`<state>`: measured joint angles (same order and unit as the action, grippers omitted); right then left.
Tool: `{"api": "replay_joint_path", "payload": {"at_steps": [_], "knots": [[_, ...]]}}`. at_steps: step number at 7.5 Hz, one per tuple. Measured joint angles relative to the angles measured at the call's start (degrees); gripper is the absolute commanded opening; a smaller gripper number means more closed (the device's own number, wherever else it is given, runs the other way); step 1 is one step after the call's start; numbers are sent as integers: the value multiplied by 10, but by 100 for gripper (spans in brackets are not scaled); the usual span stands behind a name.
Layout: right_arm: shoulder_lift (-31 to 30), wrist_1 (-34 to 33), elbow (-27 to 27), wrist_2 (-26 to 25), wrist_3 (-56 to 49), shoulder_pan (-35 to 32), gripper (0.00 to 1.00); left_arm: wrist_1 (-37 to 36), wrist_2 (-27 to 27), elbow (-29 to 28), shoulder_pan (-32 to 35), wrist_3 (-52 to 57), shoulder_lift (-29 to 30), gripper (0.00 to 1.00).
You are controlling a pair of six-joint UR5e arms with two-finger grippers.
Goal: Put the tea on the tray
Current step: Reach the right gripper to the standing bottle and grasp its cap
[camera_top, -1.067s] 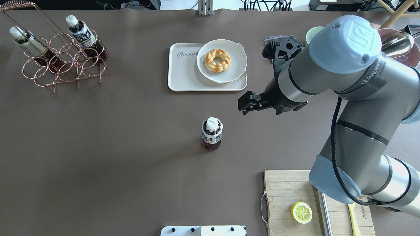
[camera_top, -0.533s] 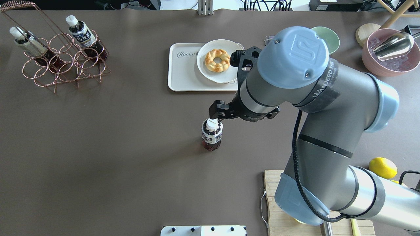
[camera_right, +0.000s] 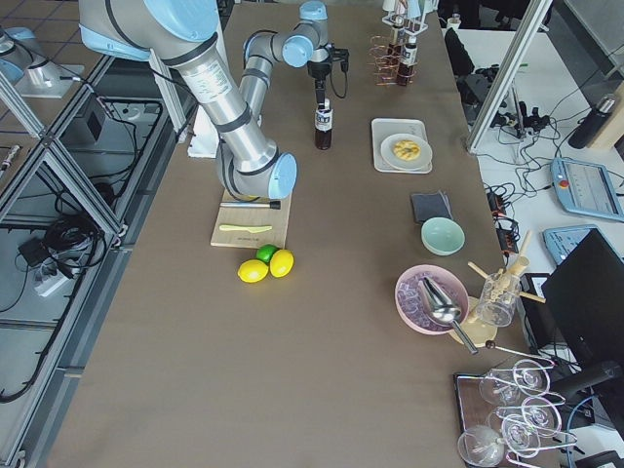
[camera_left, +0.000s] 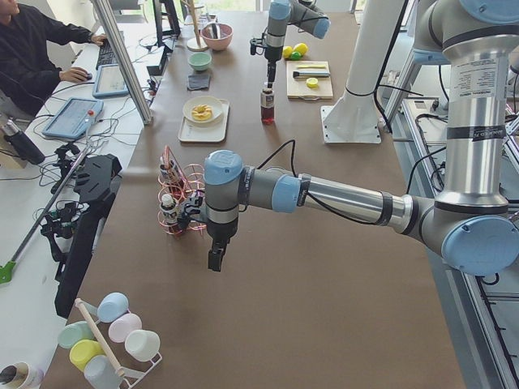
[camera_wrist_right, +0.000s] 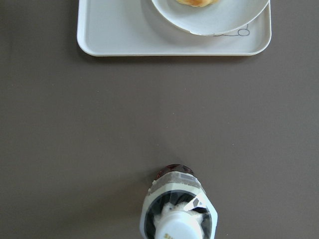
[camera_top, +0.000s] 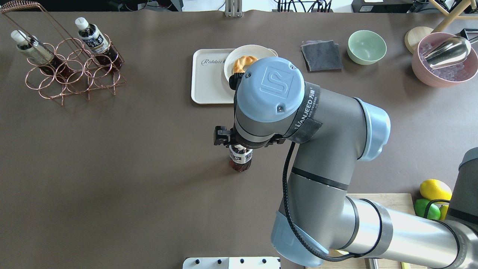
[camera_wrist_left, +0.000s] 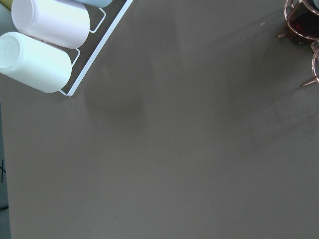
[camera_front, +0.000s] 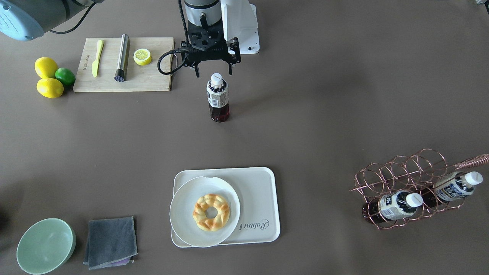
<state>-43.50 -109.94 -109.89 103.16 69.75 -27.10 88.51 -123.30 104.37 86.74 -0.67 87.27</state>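
Note:
The tea (camera_front: 218, 97) stands upright on the brown table, a small bottle of dark liquid with a white cap; it also shows in the overhead view (camera_top: 241, 160) and at the bottom of the right wrist view (camera_wrist_right: 179, 219). My right gripper (camera_front: 214, 71) is open, its fingers spread just above and to either side of the cap. The cream tray (camera_front: 259, 187) marked "Rabbit" lies farther out (camera_top: 207, 82) (camera_wrist_right: 114, 30) and bears a white plate (camera_front: 179, 206) with a doughnut (camera_front: 211, 212). My left gripper (camera_left: 215, 259) hangs near the copper rack; I cannot tell whether it is open or shut.
A copper wire rack (camera_top: 71, 71) holds two more tea bottles (camera_front: 397, 204). A wooden cutting board (camera_front: 149, 78) bears a lemon slice, knife and steel bar. Lemons and a lime (camera_front: 47, 78), a green bowl (camera_front: 46, 244), a grey cloth (camera_front: 110, 240) and a pink bowl (camera_top: 444, 71) lie around.
My right arm has swung left from beside the tray to over the tea. Its open gripper now sits right above the cap. The bottle has not moved.

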Motion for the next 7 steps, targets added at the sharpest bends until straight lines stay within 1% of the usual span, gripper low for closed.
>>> {"api": "replay_joint_path", "payload": {"at_steps": [2, 3, 4, 5, 6, 7], "knots": [[12, 12, 23, -8, -1, 0, 70, 1, 0, -1, 0, 0, 0, 98], [13, 16, 29, -11, -2, 1, 62, 0, 0, -1, 0, 0, 0, 98], [11, 17, 31, -13, -3, 1, 49, 0, 0, -2, 0, 0, 0, 98], [10, 18, 32, -14, -3, 1, 15, 1, 0, -2, 0, 0, 0, 98], [9, 18, 32, -14, -3, 1, 0, 1, 0, -2, 0, 0, 1, 98], [6, 17, 30, -15, -2, 1, 0, 1, 0, -2, 0, 0, 1, 98]]}}
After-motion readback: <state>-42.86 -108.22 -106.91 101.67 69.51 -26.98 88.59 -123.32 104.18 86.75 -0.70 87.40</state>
